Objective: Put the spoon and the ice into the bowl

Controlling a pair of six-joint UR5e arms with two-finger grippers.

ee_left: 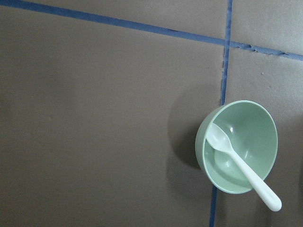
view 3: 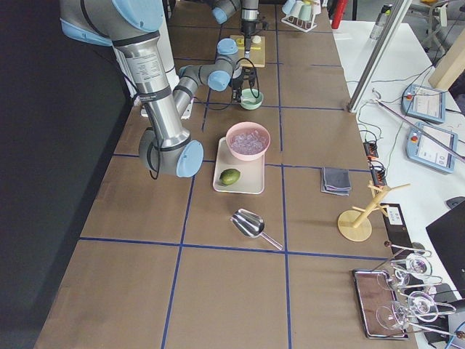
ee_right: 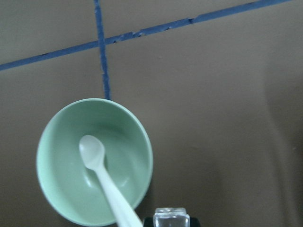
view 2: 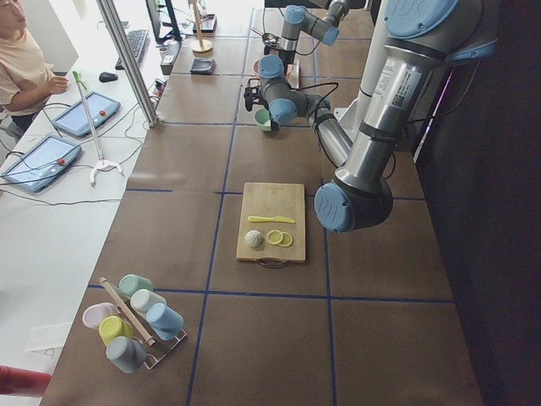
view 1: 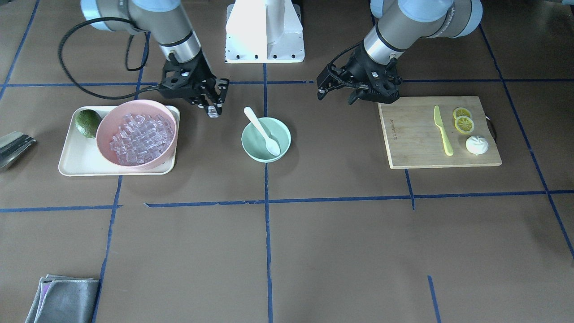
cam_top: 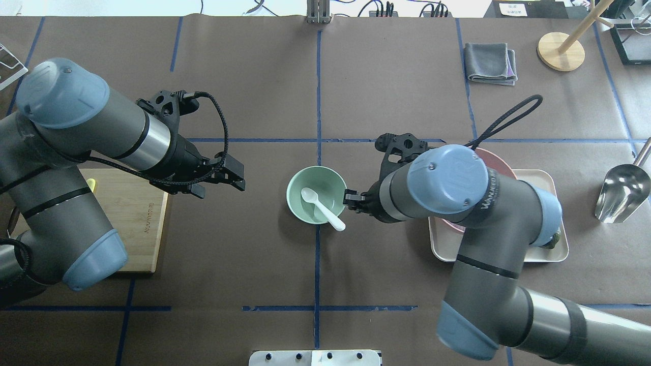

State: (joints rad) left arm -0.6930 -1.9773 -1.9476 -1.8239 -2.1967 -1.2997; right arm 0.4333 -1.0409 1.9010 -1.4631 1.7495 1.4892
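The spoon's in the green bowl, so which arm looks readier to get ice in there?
The right. Its pincer grips an ice cube just beside the bowl, where the spoon lies. The left pincer is open and empty, over by the cutting board.

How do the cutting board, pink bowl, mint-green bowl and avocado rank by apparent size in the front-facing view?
Largest to smallest: cutting board, pink bowl, mint-green bowl, avocado.

One spoon point(view 1: 264, 132), one mint-green bowl point(view 1: 284, 134), one pink bowl point(view 1: 104, 126), one knife point(view 1: 443, 133), two lemon slices point(view 1: 464, 124), and ice cubes point(view 1: 141, 137) beyond counting.
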